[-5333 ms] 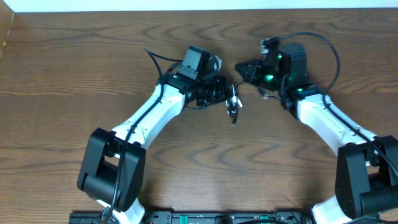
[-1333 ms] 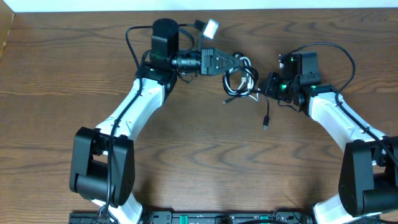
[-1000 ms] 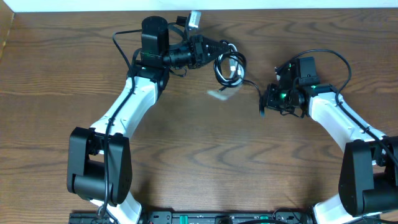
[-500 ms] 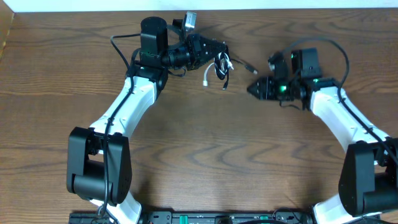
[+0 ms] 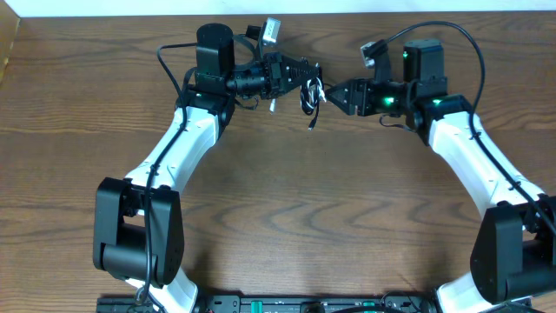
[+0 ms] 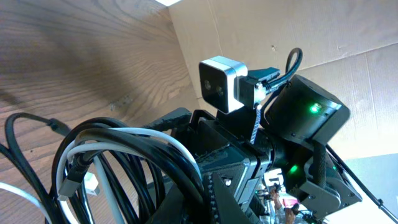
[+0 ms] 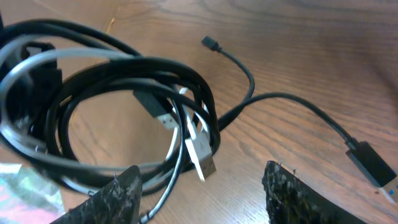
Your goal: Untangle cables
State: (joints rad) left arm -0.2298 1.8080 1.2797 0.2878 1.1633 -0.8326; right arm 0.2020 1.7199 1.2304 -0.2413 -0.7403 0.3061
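Right wrist view: the right gripper (image 7: pixel 202 175) stands with its jaws wide and nothing between them. A second ago it was clamped shut and drawing away from the bundle. It has since let go and swung back in toward the left gripper (image 5: pixel 298 74).

Just ahead of its open jaws hang the cables (image 7: pixel 124 93). The black cable (image 7: pixel 155 68) and the white cable (image 7: pixel 56 61) are wound together in one coil, and a white plug (image 7: pixel 200 154) dangles into the gap. One black tail trails off to the side over the table (image 7: pixel 298 56).

In the overhead view the left gripper stays closed on the far side of the coil, holding it up. The last pull seems to have drawn out only a black tail without parting the two cords. I judge the right gripper is lining up a fresh hold.
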